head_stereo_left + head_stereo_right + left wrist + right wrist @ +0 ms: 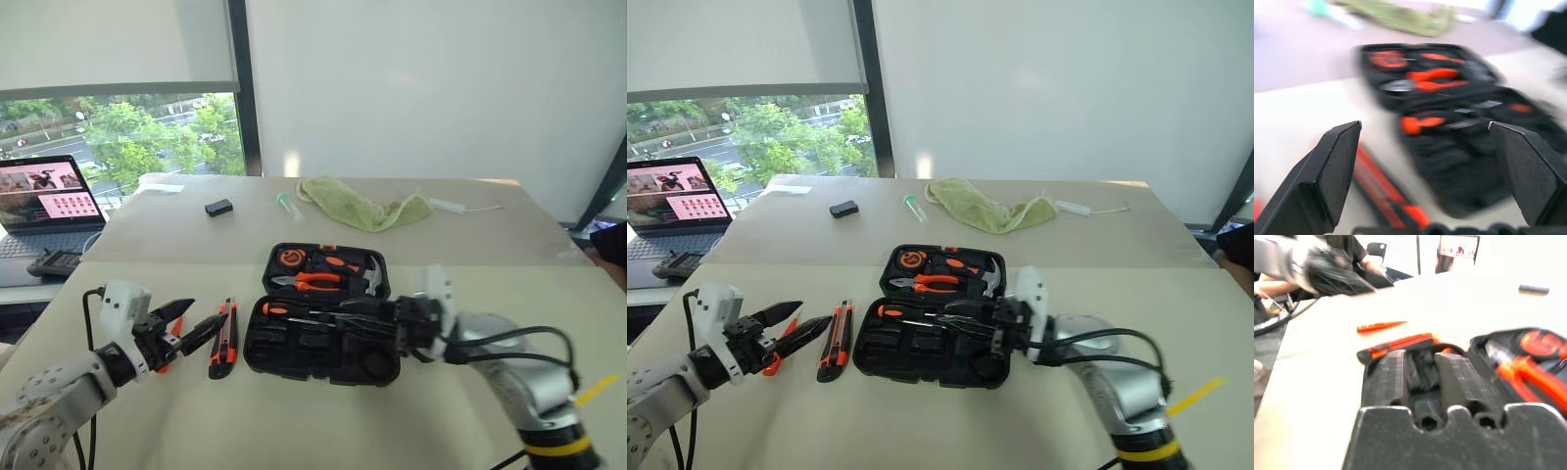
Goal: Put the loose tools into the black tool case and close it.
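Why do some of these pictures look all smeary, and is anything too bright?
Left wrist view: the black tool case is smeared by motion blur. Right wrist view: the utility knife looks soft and the table glares white. Left eye view: sharp, with a bright window.

Your right hand [367, 318] covers the front slots of the black plastic tool case [323, 338]; the slim orange tester screwdriver [774, 360] sits half behind the left hand [789, 328].

Office: laptop [49, 201], window blind [113, 44]

Bright daylight from the window [118, 137]; both wrist views blurred.
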You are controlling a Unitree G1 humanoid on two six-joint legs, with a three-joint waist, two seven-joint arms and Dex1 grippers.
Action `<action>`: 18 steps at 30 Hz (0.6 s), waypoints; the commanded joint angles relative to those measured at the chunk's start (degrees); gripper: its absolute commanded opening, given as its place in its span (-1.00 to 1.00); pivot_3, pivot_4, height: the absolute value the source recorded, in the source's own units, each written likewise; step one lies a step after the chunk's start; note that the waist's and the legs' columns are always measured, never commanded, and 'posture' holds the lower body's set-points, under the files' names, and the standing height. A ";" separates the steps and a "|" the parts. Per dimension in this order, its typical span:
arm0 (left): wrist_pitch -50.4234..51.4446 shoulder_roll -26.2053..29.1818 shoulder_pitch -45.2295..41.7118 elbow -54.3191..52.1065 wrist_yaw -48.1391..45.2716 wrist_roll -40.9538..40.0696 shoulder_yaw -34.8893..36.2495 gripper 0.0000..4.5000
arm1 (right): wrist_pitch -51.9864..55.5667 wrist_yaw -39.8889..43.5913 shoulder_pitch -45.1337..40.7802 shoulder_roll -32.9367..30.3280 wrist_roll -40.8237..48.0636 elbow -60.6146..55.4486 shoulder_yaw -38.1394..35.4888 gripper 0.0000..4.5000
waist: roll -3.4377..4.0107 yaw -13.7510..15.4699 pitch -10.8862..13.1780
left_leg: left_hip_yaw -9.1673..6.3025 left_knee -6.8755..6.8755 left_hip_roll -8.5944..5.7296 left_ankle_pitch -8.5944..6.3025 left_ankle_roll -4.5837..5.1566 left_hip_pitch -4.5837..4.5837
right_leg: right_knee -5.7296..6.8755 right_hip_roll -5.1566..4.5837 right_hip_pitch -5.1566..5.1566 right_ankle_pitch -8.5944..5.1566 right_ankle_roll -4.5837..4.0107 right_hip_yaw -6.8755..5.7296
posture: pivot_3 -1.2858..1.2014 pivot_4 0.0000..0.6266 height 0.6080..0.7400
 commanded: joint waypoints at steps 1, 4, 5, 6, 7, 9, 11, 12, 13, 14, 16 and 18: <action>16.00 3.02 -6.53 0.09 12.18 -3.83 0.77 1.00 | 1.34 2.60 0.40 -4.37 4.90 -5.05 -4.49 0.28 | -0.07 0.09 0.06 | -0.05 -0.01 0.00 0.00 -0.01 -0.03 | -0.01 0.00 0.01 -0.02 -0.02 0.00 | 0.03 -0.52 1.00; 26.35 3.02 -12.64 2.79 16.20 -6.81 0.97 1.00 | 1.19 3.58 1.03 -7.64 6.64 -6.23 -7.45 0.74 | -0.14 0.46 0.14 | -0.07 0.01 0.00 0.00 -0.02 0.00 | 0.00 0.01 0.06 -0.03 -0.05 -0.04 | 0.03 -0.52 1.00; 29.35 3.02 -14.23 3.39 17.62 -6.15 0.71 1.00 | 1.16 3.94 1.43 -8.58 7.41 -6.73 -8.46 0.88 | -0.17 0.56 0.18 | -0.07 0.03 -0.02 0.00 -0.02 0.01 | 0.01 -0.01 0.09 -0.03 -0.04 -0.07 | 0.03 -0.52 1.00; 32.75 3.19 -16.09 4.07 19.24 -4.48 -0.15 1.00 | 1.55 4.67 2.29 -9.87 9.23 -7.46 -10.42 0.98 | -0.20 0.56 0.19 | -0.06 0.04 -0.03 0.01 -0.03 0.01 | 0.00 0.02 0.10 -0.03 -0.04 -0.12 | 0.03 -0.52 1.00; 35.61 3.48 -17.52 4.74 20.36 -2.92 -1.03 1.00 | 1.29 5.36 3.15 -10.94 10.07 -8.16 -11.88 0.98 | -0.25 0.59 0.23 | -0.05 0.04 -0.03 0.01 -0.02 0.03 | 0.00 0.04 0.12 -0.03 -0.04 -0.12 | 0.03 -0.52 1.00; 39.61 3.39 -20.04 6.23 21.33 -0.61 -2.62 1.00 | 0.42 6.08 4.93 -12.40 10.78 -9.46 -13.90 0.98 | -0.30 0.63 0.26 | -0.05 0.02 -0.04 0.01 -0.04 0.02 | -0.01 0.08 0.11 -0.03 -0.04 -0.13 | 0.03 -0.52 1.00; 40.67 2.76 -21.30 7.30 21.70 0.80 -3.38 1.00 | 0.58 5.75 5.75 -13.11 11.28 -10.18 -14.39 0.98 | -0.38 0.50 0.31 | -0.05 0.01 -0.04 0.02 -0.07 0.02 | -0.02 0.10 0.11 -0.04 -0.04 -0.13 | 0.03 -0.52 1.00; 40.72 2.83 -21.28 7.72 21.66 1.68 -4.53 1.00 | 1.07 5.47 6.13 -13.46 11.77 -10.47 -14.52 0.98 | -0.41 0.40 0.33 | -0.05 0.00 -0.03 0.03 -0.10 0.03 | -0.02 0.11 0.11 -0.04 -0.04 -0.10 | 0.03 -0.52 1.00; 40.72 2.94 -21.19 7.95 21.47 2.27 -5.32 1.00 | 1.29 5.21 6.35 -13.67 12.04 -10.67 -14.59 0.98 | -0.41 0.33 0.33 | -0.05 0.01 -0.02 0.03 -0.11 0.03 | -0.01 0.10 0.10 -0.04 -0.05 -0.06 | 0.03 -0.52 1.00; 40.72 2.08 -21.16 8.85 21.09 3.44 -6.05 1.00 | 0.97 4.87 7.09 -13.75 11.17 -10.92 -14.34 0.98 | -0.42 0.33 0.33 | -0.05 0.01 -0.02 0.03 -0.13 0.03 | 0.00 0.06 0.09 -0.04 -0.05 -0.02 | 0.03 -0.52 1.00; 40.72 0.95 -21.25 9.92 20.28 5.07 -6.62 1.00 | 0.45 4.31 7.87 -13.85 10.06 -11.24 -13.89 0.98 | -0.43 0.58 0.34 | -0.07 0.01 -0.02 0.03 -0.14 0.03 | 0.01 -0.15 0.09 -0.05 -0.07 0.05 | 0.03 -0.52 1.00; 40.15 0.34 -20.62 10.70 19.74 6.96 -7.28 0.77 | 0.15 3.42 8.32 -13.67 9.63 -11.81 -13.54 1.00 | -0.43 0.62 0.34 | -0.09 0.01 -0.02 0.04 -0.15 0.04 | 0.03 -0.36 0.10 -0.07 -0.10 0.01 | 0.03 -0.52 1.00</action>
